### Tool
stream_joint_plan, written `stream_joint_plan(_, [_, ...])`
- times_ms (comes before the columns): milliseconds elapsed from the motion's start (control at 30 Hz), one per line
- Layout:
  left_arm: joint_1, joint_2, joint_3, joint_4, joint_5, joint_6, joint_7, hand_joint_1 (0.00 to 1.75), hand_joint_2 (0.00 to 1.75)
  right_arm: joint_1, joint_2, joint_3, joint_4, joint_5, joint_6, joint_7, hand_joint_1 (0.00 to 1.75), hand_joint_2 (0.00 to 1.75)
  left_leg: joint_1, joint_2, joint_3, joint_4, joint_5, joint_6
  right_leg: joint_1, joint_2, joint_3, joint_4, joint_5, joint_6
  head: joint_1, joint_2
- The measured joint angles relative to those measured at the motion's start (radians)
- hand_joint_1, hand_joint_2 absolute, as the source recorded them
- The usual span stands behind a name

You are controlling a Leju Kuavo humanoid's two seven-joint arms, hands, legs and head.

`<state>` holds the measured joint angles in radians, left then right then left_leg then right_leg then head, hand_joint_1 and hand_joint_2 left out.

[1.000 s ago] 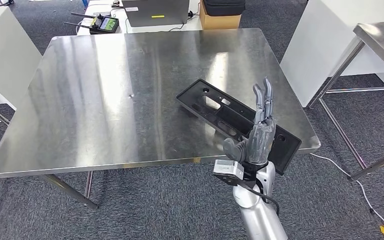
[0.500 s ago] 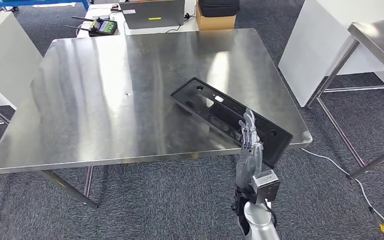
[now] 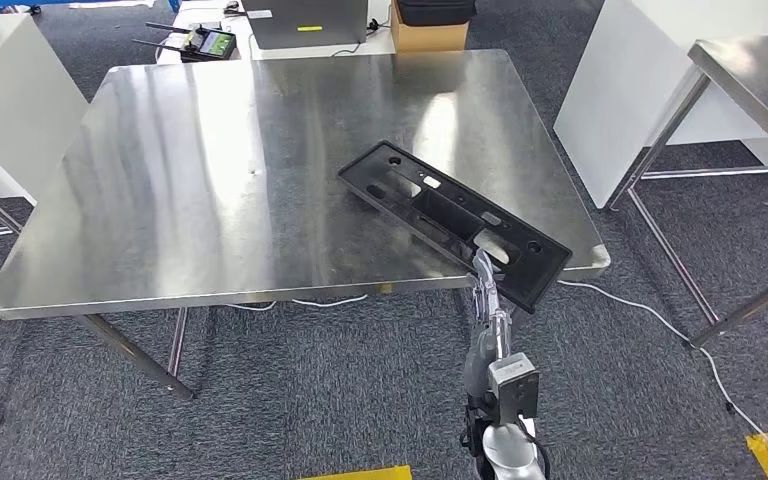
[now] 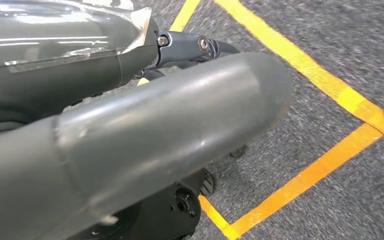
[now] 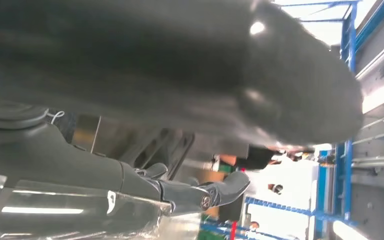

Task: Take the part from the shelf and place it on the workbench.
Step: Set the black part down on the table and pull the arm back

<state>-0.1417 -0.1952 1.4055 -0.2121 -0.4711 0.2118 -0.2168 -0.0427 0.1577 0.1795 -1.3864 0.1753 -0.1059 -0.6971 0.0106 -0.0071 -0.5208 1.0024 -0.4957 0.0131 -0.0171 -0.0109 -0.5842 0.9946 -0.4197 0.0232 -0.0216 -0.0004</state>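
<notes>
The long black part (image 3: 440, 210) lies flat and slantwise on the steel workbench (image 3: 180, 180), one end jutting a little over the front right edge. My right hand (image 3: 487, 300) is in front of that edge and below it, fingers straight and pointing up at the part's near end, holding nothing. In the right wrist view the right hand (image 5: 130, 75) is a blurred thumb with darker fingers (image 5: 195, 192) stretched out. My left hand (image 4: 145, 125) hangs over grey carpet, thumb and fingers extended and empty.
A second steel table (image 3: 760, 70) and a white cabinet (image 3: 650, 80) stand to the right, another white unit (image 3: 10, 90) to the left. A cardboard box (image 3: 428, 35) and a controller (image 3: 205, 43) lie beyond the workbench. Yellow floor tape (image 4: 330, 90) and a cable (image 3: 650, 320) cross the carpet.
The whole picture has shifted as the camera drew back from the workbench. My right hand has sunk from over the part to below the table edge; the part stays put.
</notes>
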Motion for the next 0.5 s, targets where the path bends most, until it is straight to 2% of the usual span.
stream_joint_plan(67, [0.0, 0.0, 0.0, 0.0, -0.004, -0.001, 0.003, 0.0, 0.0, 0.004, 0.0, 0.002, 0.003, 0.005, -0.004, 0.0, 0.0, 0.0, -0.003, 0.001, -0.008, -0.002, 0.016, 0.017, 0.0, 0.0, -0.004, -0.001, 0.007, 0.015, 0.002, 0.0])
stream_joint_plan(100, [-0.001, -0.001, -0.001, 0.0, -0.007, -0.001, 0.004, 0.0, 0.0, 0.006, 0.0, 0.002, 0.004, 0.008, -0.005, 0.0, 0.0, 0.0, -0.003, 0.003, -0.014, -0.006, 0.026, 0.027, 0.0, 0.001, -0.012, 0.009, -0.003, 0.018, 0.003, 0.0])
stream_joint_plan(133, [-0.001, -0.001, -0.002, 0.0, -0.009, -0.001, 0.004, 0.0, 0.0, 0.009, -0.001, 0.002, 0.004, 0.012, -0.005, 0.0, 0.0, 0.0, -0.003, 0.006, -0.022, -0.01, 0.038, 0.038, 0.001, 0.002, -0.027, 0.035, -0.028, 0.015, 0.004, 0.0])
stream_joint_plan(167, [-0.002, -0.002, -0.003, 0.0, -0.013, -0.002, 0.005, 0.0, 0.0, 0.011, -0.001, 0.001, 0.004, 0.017, -0.006, 0.0, 0.0, 0.0, -0.002, 0.008, -0.033, -0.013, 0.049, 0.047, 0.002, 0.003, -0.046, 0.081, -0.067, 0.008, 0.006, 0.0])
stream_joint_plan(233, [-0.002, -0.001, -0.006, 0.0, -0.021, -0.005, 0.007, 0.0, 0.0, 0.018, -0.001, -0.002, 0.005, 0.029, -0.006, -0.001, 0.0, 0.0, -0.008, 0.009, -0.06, -0.013, 0.068, 0.056, 0.002, 0.005, -0.087, 0.211, -0.153, -0.003, 0.01, 0.0])
stream_joint_plan(267, [-0.002, -0.001, -0.007, 0.0, -0.025, -0.007, 0.009, 0.0, 0.0, 0.023, -0.001, -0.005, 0.005, 0.035, -0.006, -0.001, 0.0, 0.0, -0.011, 0.009, -0.076, -0.012, 0.079, 0.057, 0.002, 0.006, -0.095, 0.265, -0.177, -0.001, 0.01, 0.0])
stream_joint_plan(300, [-0.002, -0.001, -0.009, 0.0, -0.029, -0.009, 0.01, 0.0, 0.0, 0.028, 0.0, -0.008, 0.005, 0.043, -0.006, -0.001, 0.0, 0.0, -0.013, 0.009, -0.091, -0.012, 0.09, 0.057, 0.002, 0.006, -0.088, 0.29, -0.181, 0.004, 0.01, 0.0])
stream_joint_plan(333, [-0.002, -0.002, -0.01, 0.0, -0.031, -0.011, 0.012, 0.0, 0.0, 0.033, 0.001, -0.013, 0.004, 0.052, -0.004, -0.001, 0.0, 0.0, -0.015, 0.009, -0.105, -0.011, 0.101, 0.056, 0.003, 0.006, -0.063, 0.28, -0.168, 0.012, 0.01, 0.0])
stream_joint_plan(367, [-0.002, -0.002, -0.011, 0.0, -0.034, -0.012, 0.013, 0.0, 0.0, 0.037, 0.004, -0.02, 0.003, 0.062, 0.0, -0.001, 0.0, 0.0, -0.017, 0.009, -0.117, -0.011, 0.112, 0.054, 0.004, 0.006, -0.021, 0.235, -0.147, 0.018, 0.01, 0.0])
stream_joint_plan(400, [-0.002, -0.002, -0.012, 0.0, -0.037, -0.013, 0.013, 0.0, 0.0, 0.039, 0.009, -0.027, 0.001, 0.073, 0.005, -0.001, 0.0, 0.0, -0.018, 0.009, -0.127, -0.01, 0.121, 0.052, 0.007, 0.006, 0.036, 0.165, -0.133, 0.018, 0.01, 0.0])
stream_joint_plan(433, [-0.002, -0.003, -0.014, 0.0, -0.04, -0.013, 0.013, 0.0, 0.0, 0.041, 0.015, -0.036, -0.001, 0.084, 0.01, -0.001, 0.0, 0.0, -0.021, 0.008, -0.135, -0.008, 0.13, 0.048, 0.011, 0.006, 0.095, 0.083, -0.13, 0.015, 0.011, 0.0])
stream_joint_plan(467, [-0.003, -0.004, -0.018, 0.0, -0.042, -0.014, 0.013, 0.0, 0.0, 0.042, 0.022, -0.046, -0.004, 0.092, 0.014, -0.001, 0.0, 0.0, -0.023, 0.009, -0.139, -0.007, 0.14, 0.044, 0.016, 0.006, 0.137, 0.019, -0.132, 0.008, 0.009, 0.0])
stream_joint_plan(500, [-0.003, -0.004, -0.022, 0.0, -0.043, -0.014, 0.012, 0.0, 0.0, 0.044, 0.027, -0.055, -0.006, 0.097, 0.016, -0.002, 0.0, 0.0, -0.024, 0.009, -0.14, -0.007, 0.149, 0.039, 0.021, 0.006, 0.163, -0.023, -0.137, 0.002, 0.008, 0.0])
